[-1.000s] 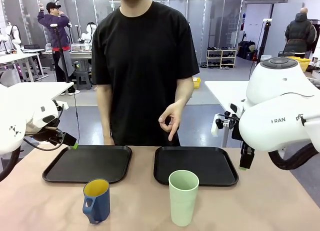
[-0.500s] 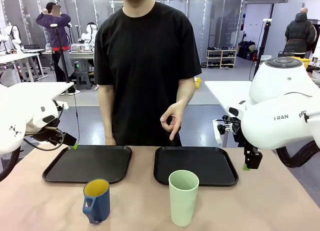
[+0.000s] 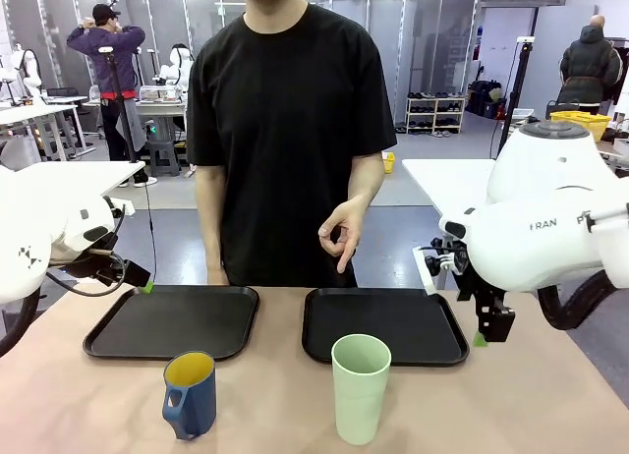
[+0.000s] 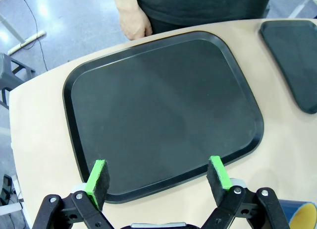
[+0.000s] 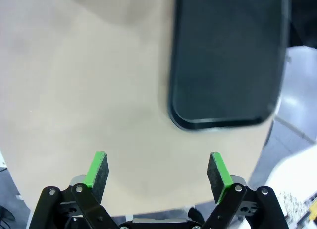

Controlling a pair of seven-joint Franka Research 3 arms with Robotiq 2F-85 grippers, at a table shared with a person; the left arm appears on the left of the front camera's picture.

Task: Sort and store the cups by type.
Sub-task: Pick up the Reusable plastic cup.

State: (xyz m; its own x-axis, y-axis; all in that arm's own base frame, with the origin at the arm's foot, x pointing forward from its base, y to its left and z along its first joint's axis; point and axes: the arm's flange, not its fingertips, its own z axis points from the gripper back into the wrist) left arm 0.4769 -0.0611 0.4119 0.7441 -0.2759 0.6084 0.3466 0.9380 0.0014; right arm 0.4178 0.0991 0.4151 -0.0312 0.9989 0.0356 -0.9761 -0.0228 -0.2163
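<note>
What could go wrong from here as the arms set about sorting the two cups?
1. The tall pale green plastic tumbler stands upright and narrow, so an off-centre approach by the open right gripper could tip it.
2. The person's hand hangs by the far edge of the right black tray, so placing there risks contact.
3. The dark blue mug, yellow inside, has a handle that could foul the open left gripper.

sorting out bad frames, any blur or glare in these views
Right wrist view: the right tray has smeared edges, likely motion blur. Left wrist view: sharp, soft sheen on the left tray, bright glare on the floor. Front view: crisp and evenly lit, the green tumbler and blue mug both in focus.
</note>
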